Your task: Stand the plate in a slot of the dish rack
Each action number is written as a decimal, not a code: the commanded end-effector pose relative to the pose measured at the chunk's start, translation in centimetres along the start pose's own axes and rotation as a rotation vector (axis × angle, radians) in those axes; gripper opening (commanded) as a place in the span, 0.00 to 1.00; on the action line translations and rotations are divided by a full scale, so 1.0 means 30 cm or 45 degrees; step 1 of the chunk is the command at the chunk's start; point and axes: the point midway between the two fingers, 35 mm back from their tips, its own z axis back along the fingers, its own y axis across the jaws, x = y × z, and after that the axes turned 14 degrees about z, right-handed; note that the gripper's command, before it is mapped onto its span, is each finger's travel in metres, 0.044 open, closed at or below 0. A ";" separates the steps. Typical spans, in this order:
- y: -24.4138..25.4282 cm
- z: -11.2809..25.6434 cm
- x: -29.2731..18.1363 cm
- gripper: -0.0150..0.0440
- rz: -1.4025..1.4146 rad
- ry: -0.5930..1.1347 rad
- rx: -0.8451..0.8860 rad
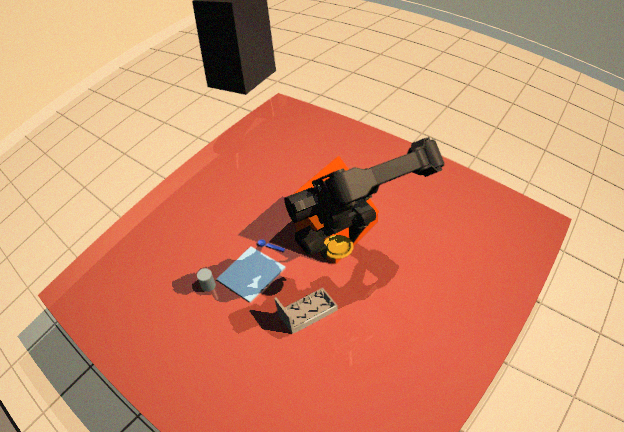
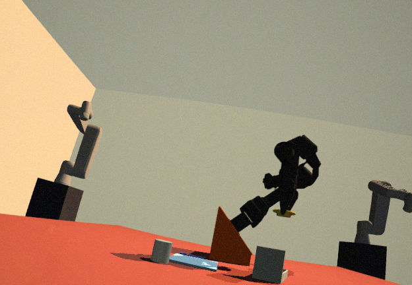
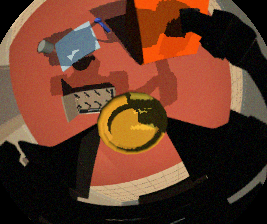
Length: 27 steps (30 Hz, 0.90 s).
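Observation:
The yellow plate (image 1: 339, 247) (image 2: 289, 214) (image 3: 129, 131) is roughly level in the air, high above the red surface and beside the orange base. My gripper (image 1: 338, 244) (image 2: 284, 212) (image 3: 132, 124) is shut on the plate, with one finger at each side of its rim in the wrist view. The grey dish rack (image 1: 282, 312) (image 2: 269, 264) (image 3: 69, 106) stands on the red surface with its tall end wall up. Its small rails show in the top view and the wrist view; in the exterior view the end wall hides them. The plate is well above the rack and clear of it.
A light blue square board (image 1: 246, 270) (image 2: 193, 261) (image 3: 76, 44) lies near the rack. A grey cylinder (image 1: 205, 280) (image 2: 162, 251) (image 3: 45, 46) stands beside it. A small blue utensil (image 1: 273, 247) (image 3: 103, 26) lies behind the board. The orange wedge-shaped base (image 2: 228, 245) (image 3: 156, 47) is near the arm.

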 end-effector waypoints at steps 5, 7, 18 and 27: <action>0.000 -0.067 0.052 0.25 0.127 -0.161 -0.048; 0.004 -0.089 0.073 0.25 0.181 -0.222 -0.063; 0.042 -0.194 0.171 0.25 0.473 -0.550 -0.105; 0.089 -0.261 0.223 0.25 0.703 -0.804 -0.088</action>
